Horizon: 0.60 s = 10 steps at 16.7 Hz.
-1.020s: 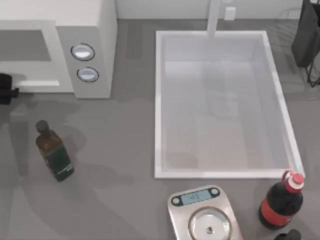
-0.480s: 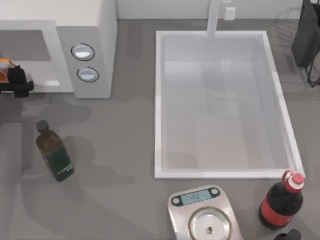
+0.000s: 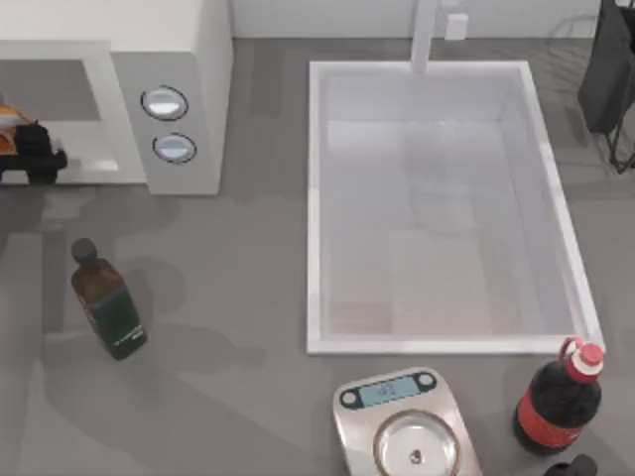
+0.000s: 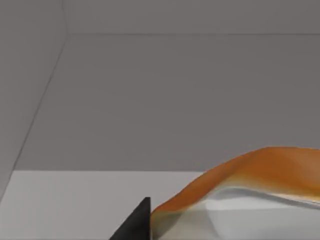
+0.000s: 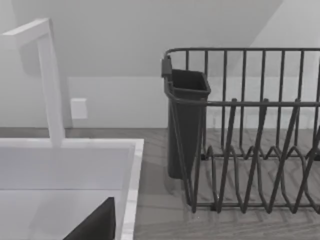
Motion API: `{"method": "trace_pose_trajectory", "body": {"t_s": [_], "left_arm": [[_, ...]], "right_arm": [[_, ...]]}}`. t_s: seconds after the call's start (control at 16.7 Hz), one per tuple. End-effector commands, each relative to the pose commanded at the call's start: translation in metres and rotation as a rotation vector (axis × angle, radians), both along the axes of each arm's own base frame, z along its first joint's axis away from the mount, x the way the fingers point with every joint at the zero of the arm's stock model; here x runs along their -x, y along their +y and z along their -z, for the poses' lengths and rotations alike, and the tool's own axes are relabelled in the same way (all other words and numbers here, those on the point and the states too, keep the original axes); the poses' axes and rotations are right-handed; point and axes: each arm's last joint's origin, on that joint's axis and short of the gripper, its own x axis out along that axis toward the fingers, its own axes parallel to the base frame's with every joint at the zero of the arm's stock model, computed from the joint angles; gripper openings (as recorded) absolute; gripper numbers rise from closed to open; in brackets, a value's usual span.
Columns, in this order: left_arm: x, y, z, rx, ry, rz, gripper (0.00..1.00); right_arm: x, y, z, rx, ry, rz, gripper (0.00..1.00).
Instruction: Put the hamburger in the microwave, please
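The hamburger [image 4: 260, 172], glossy orange over a pale underside, is seen close up. A dark gripper finger [image 4: 134, 225] is seen touching its edge. Beyond them the microwave [image 4: 175, 95] interior is shown: grey walls meeting at a corner and a pale floor.

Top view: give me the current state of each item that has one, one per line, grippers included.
hamburger: held in the left gripper at the microwave's open front, not yet set down.
left gripper: shut on the hamburger, at the table's far left.
microwave: open, cavity facing the gripper.
green-labelled bottle: upright, capped, left of the sink.
cola bottle: upright, red cap on.
scale: pan bare.
sink: basin holds nothing.
dish rack: nothing in it.
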Motion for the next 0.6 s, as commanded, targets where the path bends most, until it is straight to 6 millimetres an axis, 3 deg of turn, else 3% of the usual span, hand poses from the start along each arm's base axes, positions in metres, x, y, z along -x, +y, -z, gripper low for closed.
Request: {"method": "trace_pose_trajectory", "body": {"t_s": [0.6], "left_arm": [[-0.108,-0.005,0.007,0.001,-0.023,0.02,0.0]], "right_arm": [[0.0,0.0,0.0,0.0,0.0,0.0,1.0]]}}
